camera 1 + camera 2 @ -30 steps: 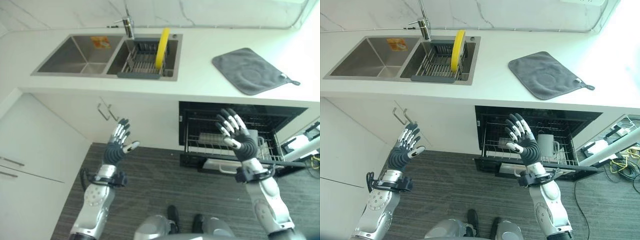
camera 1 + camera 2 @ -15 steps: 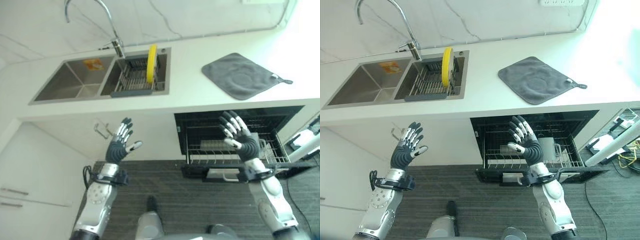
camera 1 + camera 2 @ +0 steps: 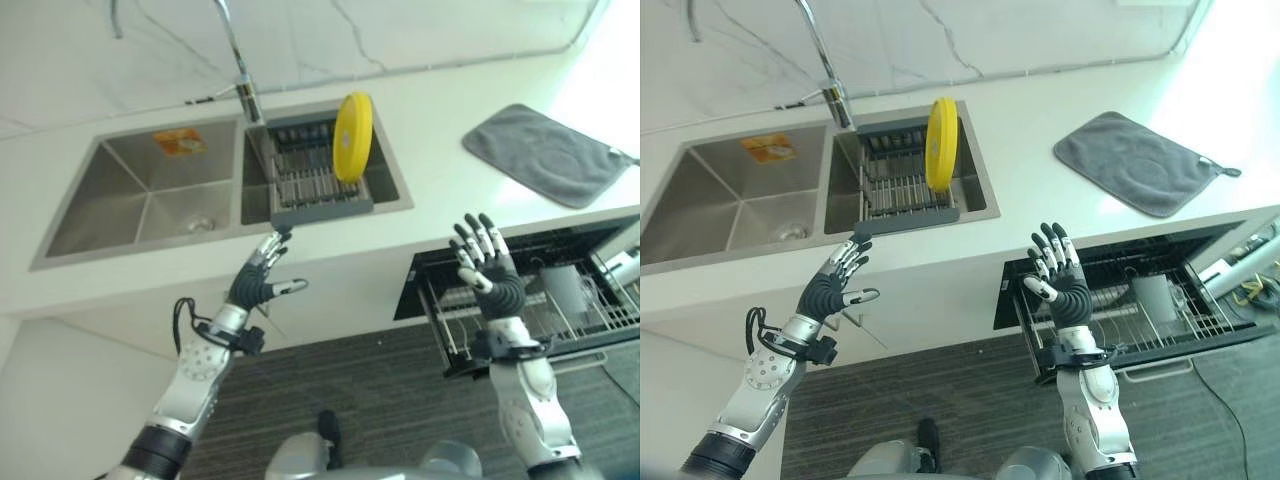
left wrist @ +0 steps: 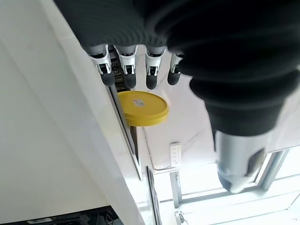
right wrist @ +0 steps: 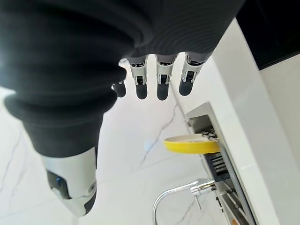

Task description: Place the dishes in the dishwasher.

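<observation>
A yellow plate (image 3: 352, 137) stands on edge in the dark drying rack (image 3: 312, 185) inside the right basin of the steel sink (image 3: 150, 210); it also shows in the wrist views (image 4: 142, 108) (image 5: 191, 144). My left hand (image 3: 262, 285) is raised open just below the counter's front edge, under the rack. My right hand (image 3: 487, 270) is open in front of the open dishwasher (image 3: 545, 300), whose pulled-out lower rack holds a grey cup (image 3: 562, 288). Both hands hold nothing.
A grey cloth mat (image 3: 548, 152) lies on the white counter at the right. A tall tap (image 3: 240, 70) rises behind the sink. White cabinet doors stand below the counter at the left, above a dark striped floor (image 3: 370, 400).
The camera has swung left and nearer the sink, so the whole scene shifted right. My left hand has risen toward the counter edge below the rack. Both hands stay open.
</observation>
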{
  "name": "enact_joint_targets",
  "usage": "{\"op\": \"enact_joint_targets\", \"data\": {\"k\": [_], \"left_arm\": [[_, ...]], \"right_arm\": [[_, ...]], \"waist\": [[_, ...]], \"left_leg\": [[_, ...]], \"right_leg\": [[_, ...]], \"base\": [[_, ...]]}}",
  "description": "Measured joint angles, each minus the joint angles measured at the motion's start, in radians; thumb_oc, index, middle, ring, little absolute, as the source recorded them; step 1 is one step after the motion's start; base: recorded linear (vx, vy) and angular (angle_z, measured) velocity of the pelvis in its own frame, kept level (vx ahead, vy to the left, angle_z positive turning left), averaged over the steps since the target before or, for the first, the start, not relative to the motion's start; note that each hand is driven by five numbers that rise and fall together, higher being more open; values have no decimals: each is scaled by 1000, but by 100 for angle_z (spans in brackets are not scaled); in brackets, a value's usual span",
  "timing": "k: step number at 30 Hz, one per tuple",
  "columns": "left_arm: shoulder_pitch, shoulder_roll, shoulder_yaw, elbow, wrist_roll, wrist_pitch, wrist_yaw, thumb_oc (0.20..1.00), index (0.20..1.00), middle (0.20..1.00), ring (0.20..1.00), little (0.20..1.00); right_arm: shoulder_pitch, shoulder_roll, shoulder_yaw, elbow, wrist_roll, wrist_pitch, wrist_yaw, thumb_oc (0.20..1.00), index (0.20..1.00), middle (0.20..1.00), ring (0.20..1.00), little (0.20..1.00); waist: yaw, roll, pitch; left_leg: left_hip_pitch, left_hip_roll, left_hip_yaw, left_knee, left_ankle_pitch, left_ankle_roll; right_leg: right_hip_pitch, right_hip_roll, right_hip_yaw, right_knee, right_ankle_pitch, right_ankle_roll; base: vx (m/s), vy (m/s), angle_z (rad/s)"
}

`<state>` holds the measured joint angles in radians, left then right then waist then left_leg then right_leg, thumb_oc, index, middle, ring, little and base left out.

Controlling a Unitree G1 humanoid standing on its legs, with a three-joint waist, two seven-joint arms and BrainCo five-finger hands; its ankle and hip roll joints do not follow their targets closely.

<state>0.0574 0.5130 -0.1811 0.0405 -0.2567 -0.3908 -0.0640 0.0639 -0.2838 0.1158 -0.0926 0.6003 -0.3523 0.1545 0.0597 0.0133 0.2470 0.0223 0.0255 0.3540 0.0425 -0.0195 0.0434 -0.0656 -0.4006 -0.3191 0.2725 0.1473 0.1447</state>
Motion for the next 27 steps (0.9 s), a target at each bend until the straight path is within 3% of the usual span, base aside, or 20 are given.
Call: {"op": "enact_joint_targets", "data": {"k": [3, 6, 7, 11, 17, 20, 22, 24, 27], "left_arm": [[11, -4, 26, -5, 3, 0, 30, 1000, 1000, 1000, 1000, 1000], [22, -12, 24, -37, 19, 1, 53, 1000, 1000, 1000, 1000, 1000], [21, -33, 21, -37, 38, -1, 63, 1000, 1000, 1000, 1000, 1000], [32, -54, 22, -37, 42, -2, 77, 1000, 1000, 1000, 1000, 1000], [54, -80, -13, -37, 43, -3, 123, 1000, 1000, 1000, 1000, 1000], [59, -90, -15, -35, 43, -6, 156, 1000, 1000, 1000, 1000, 1000], [84, -118, -16, -21, 79, -50, 189, 1000, 1000, 1000, 1000, 1000], [83, -118, -16, -31, 101, -77, 207, 1000, 1000, 1000, 1000, 1000], [67, -118, -17, -29, 120, -88, 235, 1000, 1000, 1000, 1000, 1000]], "right_arm": [[-8, -30, 13, 1, 1, 0, 12, 1000, 1000, 1000, 1000, 1000], [-10, -39, 40, 2, -3, -5, 12, 1000, 1000, 1000, 1000, 1000], [-10, -53, 43, 9, -3, -6, 6, 1000, 1000, 1000, 1000, 1000], [-12, -89, 43, 5, -3, -14, -17, 1000, 1000, 1000, 1000, 1000], [-9, -121, 26, 5, -14, -27, -85, 1000, 1000, 1000, 1000, 1000], [-12, -141, 34, 5, -36, -11, -65, 1000, 1000, 1000, 1000, 1000], [-15, -135, 37, 7, -41, -8, -62, 1000, 1000, 1000, 1000, 1000], [-32, -134, 41, 5, -74, -13, -64, 1000, 1000, 1000, 1000, 1000], [-40, -136, 52, 5, -113, -13, -66, 1000, 1000, 1000, 1000, 1000]], "waist": [[-1, -2, 0], [2, -17, -2], [-2, 0, -4], [0, 7, -7], [-11, 52, -36], [3, 45, -38], [20, 18, -36], [21, 19, -39], [30, 30, -41]], "left_leg": [[9, 25, 46, -15, 1, -1], [9, 11, 68, -4, -1, -9], [9, 24, 68, -6, 6, -20], [12, 69, 68, -6, 16, -57], [6, 99, 64, -1, 31, -72], [-44, 100, -24, 103, 29, -74], [-99, 97, -182, 223, 12, -82], [-118, 107, -212, 107, 20, -95], [-146, 135, -199, 26, 41, -100]], "right_leg": [[11, 111, -54, -5, -141, 15], [55, 142, -76, -110, -186, -2], [66, 161, -79, -140, -173, -10], [94, 219, -78, -209, -166, -39], [75, 251, -68, -191, -186, -67], [9, 226, -24, -85, -244, -81], [46, 209, 12, -101, -250, -96], [54, 215, 14, -124, -246, -95], [76, 216, 14, -132, -239, -89]], "base": [[-58, -25, -71], [-36, -110, -31], [-35, -151, -7], [-17, -148, -8], [-13, -122, -8], [56, -58, -34], [196, 139, -38], [141, 191, -7], [72, 177, -8]]}}
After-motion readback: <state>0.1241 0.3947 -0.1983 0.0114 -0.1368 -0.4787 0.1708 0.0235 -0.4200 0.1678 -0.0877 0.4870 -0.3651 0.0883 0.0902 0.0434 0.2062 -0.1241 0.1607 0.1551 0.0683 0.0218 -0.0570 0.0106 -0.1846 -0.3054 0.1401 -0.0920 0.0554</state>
